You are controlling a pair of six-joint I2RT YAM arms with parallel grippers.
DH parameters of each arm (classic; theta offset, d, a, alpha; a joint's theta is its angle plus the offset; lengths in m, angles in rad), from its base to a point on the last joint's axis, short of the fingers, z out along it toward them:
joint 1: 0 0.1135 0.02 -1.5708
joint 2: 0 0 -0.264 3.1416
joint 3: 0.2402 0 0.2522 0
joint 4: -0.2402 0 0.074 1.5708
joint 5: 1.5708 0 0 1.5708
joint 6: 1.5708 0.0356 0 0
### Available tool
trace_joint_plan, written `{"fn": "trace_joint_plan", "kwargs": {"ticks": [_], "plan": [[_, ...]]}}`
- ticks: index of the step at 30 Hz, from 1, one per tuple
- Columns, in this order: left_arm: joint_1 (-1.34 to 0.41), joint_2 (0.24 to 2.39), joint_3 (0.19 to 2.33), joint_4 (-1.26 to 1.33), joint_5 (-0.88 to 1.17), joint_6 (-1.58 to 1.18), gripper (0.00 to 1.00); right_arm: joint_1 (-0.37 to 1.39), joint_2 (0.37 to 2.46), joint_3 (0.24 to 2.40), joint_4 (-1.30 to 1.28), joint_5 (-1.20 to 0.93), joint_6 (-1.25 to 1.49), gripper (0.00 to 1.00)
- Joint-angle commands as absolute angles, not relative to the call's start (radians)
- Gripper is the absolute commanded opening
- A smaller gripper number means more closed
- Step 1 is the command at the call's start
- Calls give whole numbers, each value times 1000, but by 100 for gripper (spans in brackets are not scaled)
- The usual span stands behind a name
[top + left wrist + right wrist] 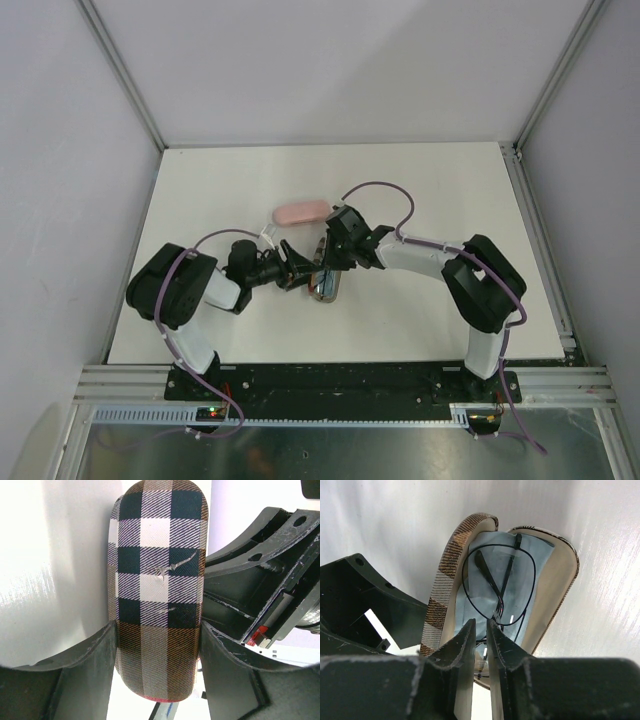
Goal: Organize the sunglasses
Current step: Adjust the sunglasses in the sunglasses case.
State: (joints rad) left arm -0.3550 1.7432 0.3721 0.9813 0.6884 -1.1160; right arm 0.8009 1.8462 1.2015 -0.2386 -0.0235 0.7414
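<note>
The wire sunglasses [486, 575] lie folded inside the open checkered case [157, 570], on a light blue cloth [540, 560] that lines it. The case sits at the middle of the table [450, 200], between the 2 arms.

The left hand [157, 645] is clenched across the case's short axis, 1 finger on each long side, and seems to be steadying it.

The right hand [480, 632] points into the open case. Its fingers are drawn almost together, leaving only a thin slot. The near end of the wire frame runs right up to that slot, but I cannot tell whether it is pinched.

The frame's long axis follows the case's and runs straight away from the right fingertips. The right hand is therefore the nearer one, and any seating or release would likely run along that line.
</note>
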Motion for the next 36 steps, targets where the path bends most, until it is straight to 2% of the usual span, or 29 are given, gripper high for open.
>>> {"fn": "trace_joint_plan", "kwargs": {"ticks": [1,8,17,27,32,36], "plan": [[-364,1695,370,1039,709,-1100,60,811,1845,1230,-208,-25,736,20],[-364,1695,375,1038,709,-1103,60,802,1758,1218,-263,-1,706,27],[-362,1692,379,1039,716,-1104,60,726,1609,1068,-199,-52,718,35],[-363,1699,387,1038,734,-1102,60,704,1605,1012,-97,-96,615,36],[-363,1699,391,1037,741,-1104,60,705,1637,1010,13,-152,588,28],[-362,1697,390,1036,745,-1102,60,699,1667,1010,66,-168,582,27]]}}
